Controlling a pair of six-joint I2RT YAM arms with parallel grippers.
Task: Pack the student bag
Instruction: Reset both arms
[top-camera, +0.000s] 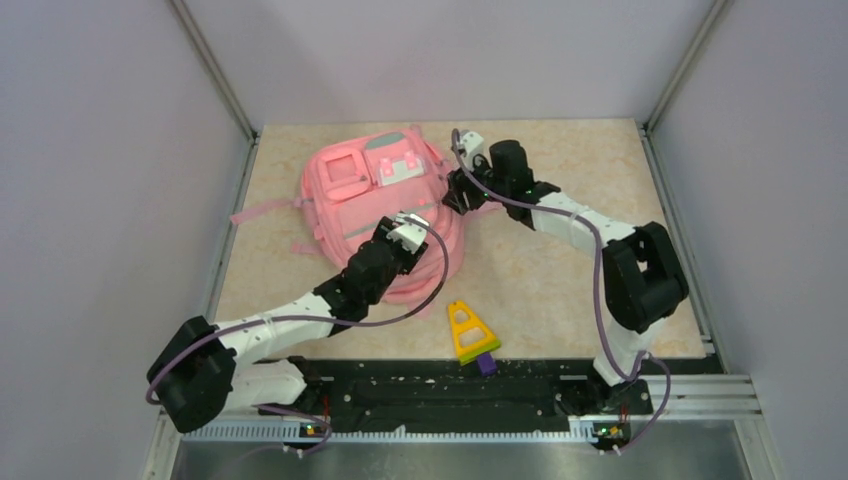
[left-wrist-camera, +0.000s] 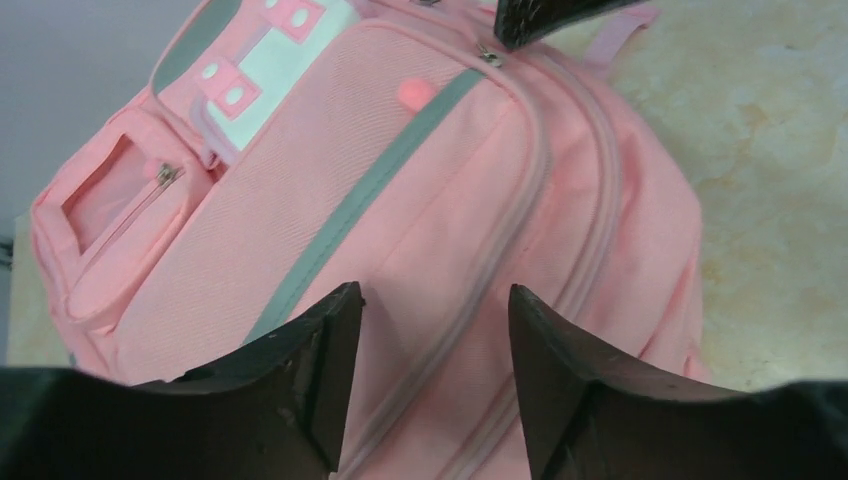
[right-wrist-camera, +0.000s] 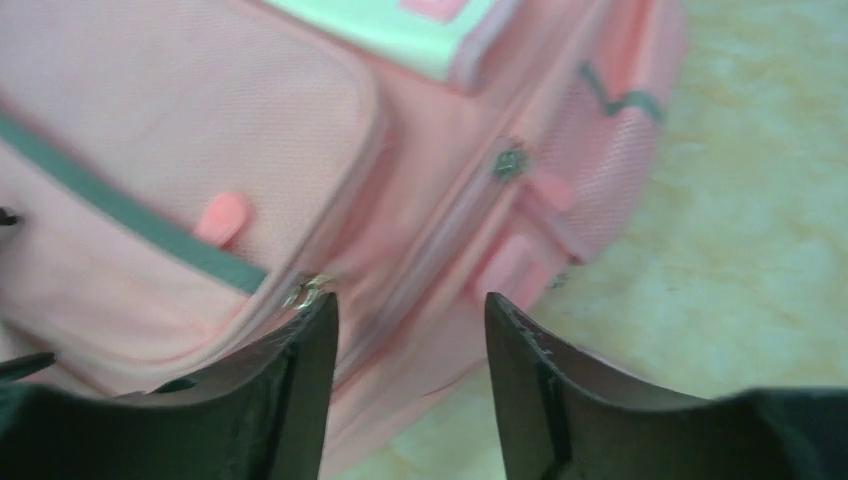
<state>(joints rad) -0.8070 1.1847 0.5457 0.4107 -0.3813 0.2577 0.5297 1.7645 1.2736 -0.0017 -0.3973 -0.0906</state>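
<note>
No legible text or labels

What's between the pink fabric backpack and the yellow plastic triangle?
Between pink fabric backpack and yellow plastic triangle: bare beige tabletop, a purple cable looping above, top view.

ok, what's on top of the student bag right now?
Only the left claw, above the front of the student bag, jaws apart, holding nothing; contact unclear. The right claw is at its side, also open. No loose items on it. Its inside is hidden.

Top view looks down from behind; both wrist views (very close) face the student bag (top-camera: 345, 215).
</note>
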